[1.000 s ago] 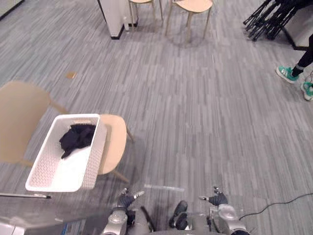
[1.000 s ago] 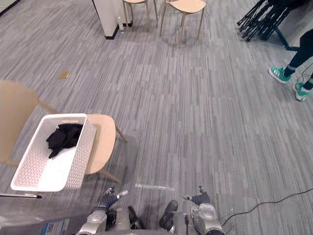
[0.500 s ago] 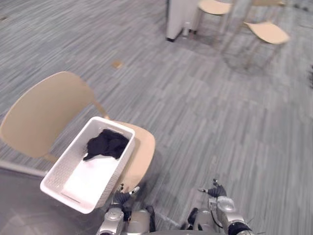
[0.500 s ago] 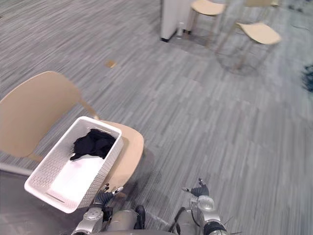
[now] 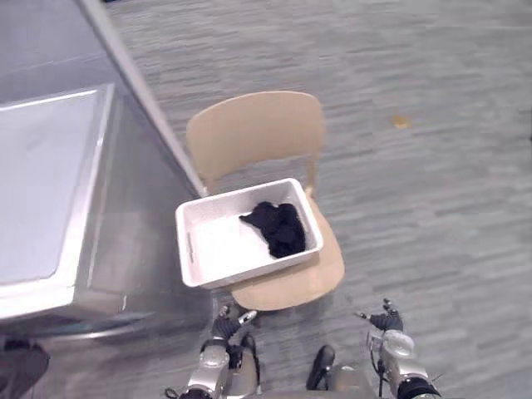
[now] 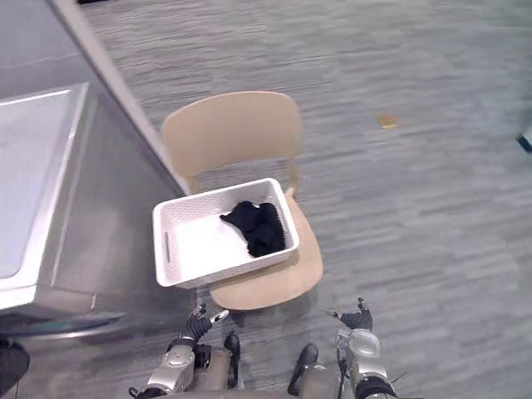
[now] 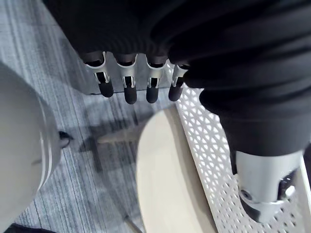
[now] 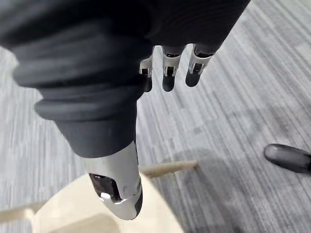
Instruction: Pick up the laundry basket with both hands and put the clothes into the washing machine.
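Facing a likely light, stiff laundry basket (image 5: 249,271) beyond slack, empty fingers of left hand (image 5: 226,324) and right hand (image 5: 386,320); best gripped at both end rims.

White perforated laundry basket (image 5: 218,244), rectangular, upright, sits on the seat of a tan chair (image 5: 258,133), one end overhanging toward the washing machine (image 5: 46,187). Black clothes (image 5: 278,229) are heaped at the basket's far end from the machine. Machine is silver-grey, just beside the chair.
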{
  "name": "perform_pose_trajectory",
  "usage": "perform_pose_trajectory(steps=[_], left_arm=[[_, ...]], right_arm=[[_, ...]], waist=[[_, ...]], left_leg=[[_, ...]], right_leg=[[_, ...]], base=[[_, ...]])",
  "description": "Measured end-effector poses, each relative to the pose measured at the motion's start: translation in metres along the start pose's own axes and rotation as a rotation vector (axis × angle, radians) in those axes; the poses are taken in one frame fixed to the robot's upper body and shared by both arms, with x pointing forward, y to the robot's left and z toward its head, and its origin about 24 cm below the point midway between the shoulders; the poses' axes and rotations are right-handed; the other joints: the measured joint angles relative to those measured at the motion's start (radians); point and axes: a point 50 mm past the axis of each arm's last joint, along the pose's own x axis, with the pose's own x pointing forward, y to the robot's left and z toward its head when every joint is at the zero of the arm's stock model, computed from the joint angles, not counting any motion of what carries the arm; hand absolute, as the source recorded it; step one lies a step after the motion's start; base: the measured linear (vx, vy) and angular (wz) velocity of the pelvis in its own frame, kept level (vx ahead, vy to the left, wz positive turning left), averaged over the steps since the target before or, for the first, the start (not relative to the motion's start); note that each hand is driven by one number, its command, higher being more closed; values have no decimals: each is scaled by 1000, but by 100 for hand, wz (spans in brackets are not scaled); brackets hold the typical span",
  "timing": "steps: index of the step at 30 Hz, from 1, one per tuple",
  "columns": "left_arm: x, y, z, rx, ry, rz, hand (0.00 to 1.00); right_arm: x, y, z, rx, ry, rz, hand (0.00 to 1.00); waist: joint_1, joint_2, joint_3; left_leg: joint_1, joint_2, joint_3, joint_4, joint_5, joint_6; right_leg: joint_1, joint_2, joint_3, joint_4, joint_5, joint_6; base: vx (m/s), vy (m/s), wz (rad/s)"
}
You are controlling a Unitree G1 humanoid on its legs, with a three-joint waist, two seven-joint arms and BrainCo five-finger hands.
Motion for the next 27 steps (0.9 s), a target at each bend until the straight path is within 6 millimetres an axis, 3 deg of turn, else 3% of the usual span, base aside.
perform_pose_trajectory(steps=[4, 7, 8, 9, 10, 11, 14, 15, 17, 19, 21, 27], left_arm=[[-1, 11, -9, 49, 22, 12, 0], [-3, 24, -18, 76, 43, 36, 0], [-3, 26, -19, 81, 43, 40, 0], [-4, 26, -19, 82, 45, 40, 0], [-4, 28, -20, 89, 44, 42, 0], [-4, 33, -21, 103, 46, 52, 0], [-7, 43, -29, 121, 61, 77, 0], [-8, 47, -30, 123, 61, 87, 0], [-8, 49, -30, 127, 61, 94, 0], [-10, 42, -32, 106, 62, 91, 0], [-11, 40, -37, 78, 79, 97, 0], [-11, 39, -38, 83, 84, 74, 0]], right_arm=[[-4, 7, -6, 19, 16, 7, 0], [-4, 4, 7, -4, -57, -2, 0], [-4, 1, 17, -33, -105, -11, 0], [-4, 1, 22, -42, -126, -15, 0], [-5, 0, 35, -63, -186, -20, 0], [-10, 0, 48, -89, -257, -20, 0], [-20, -6, 78, -152, -427, -43, 0], [-25, -13, 92, -195, -504, -65, 0], [-31, -22, 109, -246, -593, -100, 0], [-40, -26, 123, -285, -672, -119, 0], [-49, -13, 133, -353, -758, -54, 0], [-44, 12, 142, -478, -791, 64, 0]], waist=[[1, -24, -11], [-1, -37, -19], [-2, -47, -16], [-3, -43, -17], [-10, -51, -13], [-30, -58, -12], [-59, -74, -22], [-57, -101, -38], [-66, -101, -42], [-56, -76, -53], [-58, -53, -59], [-55, -53, -61]], left_leg=[[-1, -73, -26, -9, 13, 17], [42, -139, -34, -60, 22, 35], [48, -163, -37, -73, 0, 52], [50, -170, -41, -76, -6, 60], [60, -181, -54, -83, -6, 62], [76, -184, -82, -91, -2, 68], [84, -180, -133, -98, 4, 58], [80, -184, -141, -95, 6, 54], [66, -187, -176, -65, 9, 48], [72, -168, -181, -86, 17, 35], [83, -143, -199, -129, 37, 8], [112, -127, -236, -190, 86, -44]], right_leg=[[51, -47, -57, -27, -6, 33], [40, -135, -63, 87, -53, 71], [10, -183, -55, 183, -80, 70], [-11, -199, -38, 232, -85, 60], [-68, -228, 42, 355, -77, 19], [-119, -214, 159, 434, -86, -17], [-129, -101, 375, 337, -143, 38], [-127, -67, 419, 238, -136, 44], [-98, -51, 406, 176, -100, 54], [-88, -29, 395, 138, -92, 44], [-61, 3, 372, 79, -61, 27], [9, 25, 303, 5, -42, 14]], base=[[35, 159, 73], [16, 156, 31], [-20, 159, 29], [-40, 115, 26], [-15, 90, 32], [10, 59, 51], [47, -51, 55], [74, -113, 46], [88, -128, 49], [118, -117, 16], [127, -133, 5], [98, -96, 28]])
